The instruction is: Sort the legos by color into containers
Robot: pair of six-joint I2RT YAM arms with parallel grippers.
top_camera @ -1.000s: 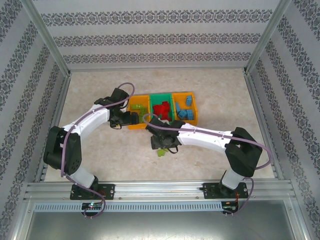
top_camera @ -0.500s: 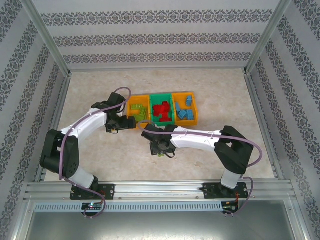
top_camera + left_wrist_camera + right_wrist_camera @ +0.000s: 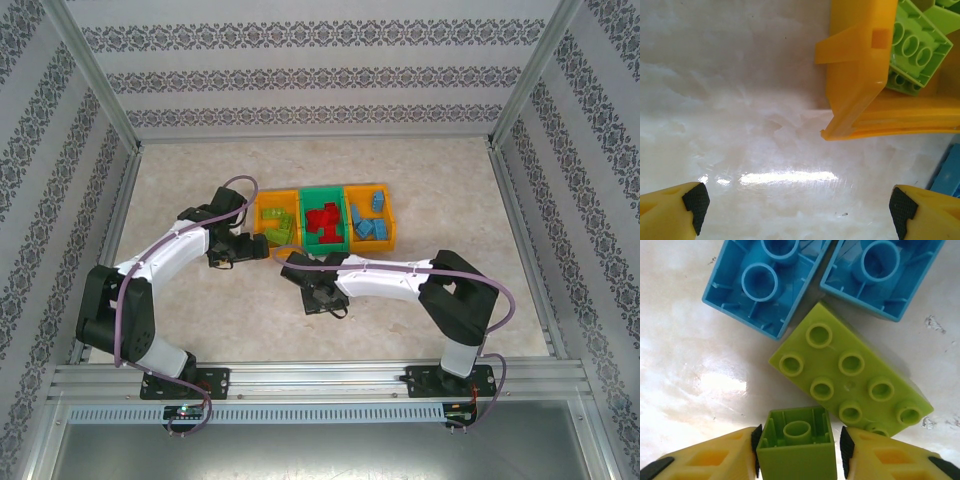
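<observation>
2 white arms point(image 3: 385, 280), black joints, purple cables point(image 3: 245, 185), yellow fingers point(image 3: 665, 215), black pads point(image 3: 696, 202)

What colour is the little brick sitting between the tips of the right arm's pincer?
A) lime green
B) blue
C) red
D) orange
A: in the right wrist view, the small lime green brick lies hollow side up, framed on both sides by the right pincer.
</observation>
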